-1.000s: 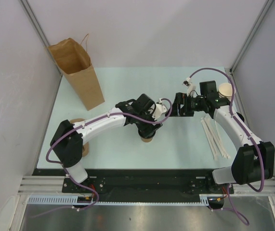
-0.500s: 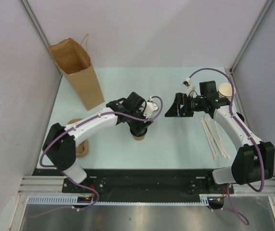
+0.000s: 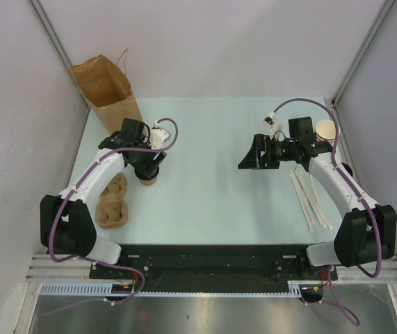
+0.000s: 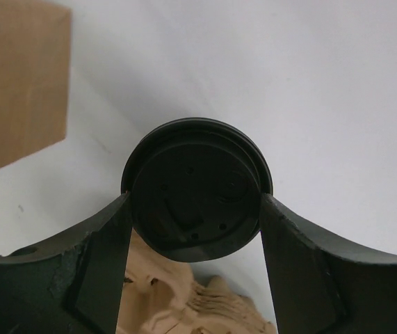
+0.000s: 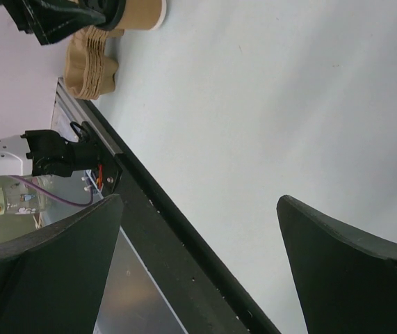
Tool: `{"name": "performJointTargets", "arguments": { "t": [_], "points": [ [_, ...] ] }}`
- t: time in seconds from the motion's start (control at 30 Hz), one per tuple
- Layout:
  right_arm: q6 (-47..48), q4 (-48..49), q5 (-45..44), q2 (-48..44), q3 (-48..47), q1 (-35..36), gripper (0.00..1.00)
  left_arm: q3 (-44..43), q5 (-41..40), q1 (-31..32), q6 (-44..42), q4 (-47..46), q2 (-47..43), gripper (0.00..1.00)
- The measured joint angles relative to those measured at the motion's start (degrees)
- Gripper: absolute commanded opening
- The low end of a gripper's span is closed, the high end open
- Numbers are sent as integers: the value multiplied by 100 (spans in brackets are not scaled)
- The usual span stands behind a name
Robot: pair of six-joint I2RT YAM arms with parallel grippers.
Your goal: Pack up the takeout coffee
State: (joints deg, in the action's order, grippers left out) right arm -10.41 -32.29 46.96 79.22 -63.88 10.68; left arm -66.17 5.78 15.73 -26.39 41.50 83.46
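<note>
The takeout coffee (image 3: 147, 181), a small tan kraft paper cup under a round black plastic lid, is on the left side of the pale green table (image 3: 212, 125). It is just near of the tall brown paper bag (image 3: 108, 97), which stands open at the far left corner. The left pincer (image 3: 146, 172) is clenched on it. In the left wrist view both dark fingers (image 4: 108, 264) press the rim of the lid (image 4: 197, 198) from either side. Whether the cup's base rests on the table cannot be told. A brown moulded pulp cup carrier (image 3: 111, 205) lies just near and left of the cup.

The right pincer (image 3: 247, 154) hangs released over the right half of the table, jaws wide with nothing between them, well apart from the coffee. By the right wall stands a stack of lidless tan paper cups (image 3: 325, 132). Near of the stack, a few long white sticks (image 3: 308, 195) lie on the table.
</note>
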Motion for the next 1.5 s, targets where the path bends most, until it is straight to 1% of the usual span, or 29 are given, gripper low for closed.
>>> {"name": "performJointTargets", "arguments": {
  "t": [0.1,0.17,0.33,0.43,0.53,0.57,0.6,0.63,0.73,0.87,0.97,1.1,1.13,1.2,1.23,1.3,1.33,1.4,1.5],
  "points": [
    [-2,2,2,0,0,-4,100,13,59,-455,-245,-4,0,64],
    [-4,2,2,2,0,-4,100,15,109,-647,-352,-15,2,64],
    [-2,0,2,4,0,-4,100,28,273,-831,-459,-103,42,66],
    [-2,0,2,4,0,-4,100,103,378,-841,-468,-197,48,71],
    [-2,0,2,4,0,-4,100,184,422,-850,-466,-262,57,80],
    [-4,0,2,4,0,-4,100,199,439,-859,-468,-286,61,85],
    [-4,0,2,4,0,-4,100,199,452,-870,-466,-310,63,87],
    [-2,0,2,4,0,-4,100,199,463,-881,-466,-323,63,92],
    [-4,0,2,4,0,-4,100,199,492,-916,-466,-323,61,99],
    [-2,0,2,4,0,-4,100,103,533,-964,-461,-138,0,100],
    [0,-2,2,4,0,-4,100,-160,708,-1034,-448,225,-304,99],
    [0,-7,2,4,0,-4,100,-374,1010,-1207,-407,588,-1233,93],
    [2,-9,0,4,0,-4,100,-376,1104,-1279,-411,678,-1539,87],
    [2,-11,0,2,0,-4,100,-363,1250,-1462,-431,901,-2046,81],
    [2,-11,2,0,0,-4,100,-315,1305,-1609,-466,994,-2293,72],
    [2,-11,2,0,0,-4,100,-164,1427,-2024,-538,1191,-2592,64],
    [2,-13,2,0,0,-4,100,-55,1469,-2282,-579,1307,-2704,60],
    [2,-15,2,-2,0,-4,100,131,1532,-2695,-654,1473,-2691,56],
    [2,-17,2,-4,0,-4,100,461,1543,-2994,-737,1543,-2426,51]
  ]
}}
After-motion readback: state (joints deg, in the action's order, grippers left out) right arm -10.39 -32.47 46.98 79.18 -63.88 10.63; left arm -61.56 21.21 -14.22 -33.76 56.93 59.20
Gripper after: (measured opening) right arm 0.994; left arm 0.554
